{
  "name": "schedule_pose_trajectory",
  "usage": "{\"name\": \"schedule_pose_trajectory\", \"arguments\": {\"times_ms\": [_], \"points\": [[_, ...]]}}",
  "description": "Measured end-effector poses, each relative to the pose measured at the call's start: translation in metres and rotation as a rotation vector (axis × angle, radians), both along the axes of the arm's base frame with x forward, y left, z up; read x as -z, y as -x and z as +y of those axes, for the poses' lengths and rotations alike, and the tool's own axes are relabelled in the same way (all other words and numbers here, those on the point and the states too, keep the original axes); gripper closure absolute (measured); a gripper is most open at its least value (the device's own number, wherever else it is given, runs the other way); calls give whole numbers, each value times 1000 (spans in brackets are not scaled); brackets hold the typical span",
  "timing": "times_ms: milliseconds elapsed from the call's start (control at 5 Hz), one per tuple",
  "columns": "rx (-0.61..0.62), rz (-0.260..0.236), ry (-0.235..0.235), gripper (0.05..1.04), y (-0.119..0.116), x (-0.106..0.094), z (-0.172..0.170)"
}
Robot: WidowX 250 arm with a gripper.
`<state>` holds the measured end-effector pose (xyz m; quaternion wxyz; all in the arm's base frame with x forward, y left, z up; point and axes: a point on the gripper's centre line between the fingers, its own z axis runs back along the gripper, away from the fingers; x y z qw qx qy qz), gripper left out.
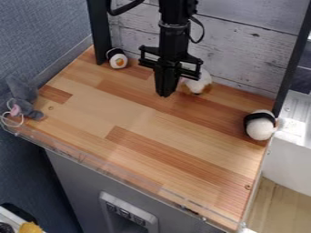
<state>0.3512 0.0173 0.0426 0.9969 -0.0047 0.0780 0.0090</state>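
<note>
Shows a black-and-white plush toy (261, 127) at the right of the frame and a grey plush toy (24, 98) at the left, both by the edges of the tabletop (142, 116). Farther back, has the tool (164, 94) at upper centre, closed and gripping nothing, with a white-and-brown plush toy (200, 83) behind it, slightly right and partly hidden. Beyond, shows a small plush toy (118, 60) at upper left.

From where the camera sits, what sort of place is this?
Probably a robot test bench: wood-block worktop, black arm's end effector over it, plush toys at the edges, whitewashed plank backdrop.
</note>
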Motion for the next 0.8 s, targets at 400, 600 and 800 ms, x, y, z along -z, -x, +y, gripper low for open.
{"name": "schedule_pose_trajectory", "arguments": {"times_ms": [400,600,800], "points": [[-312,-2,-4,592,8,3,55],[-520,6,-5,287,18,7,83],[-753,26,-12,87,35,13,111]]}}
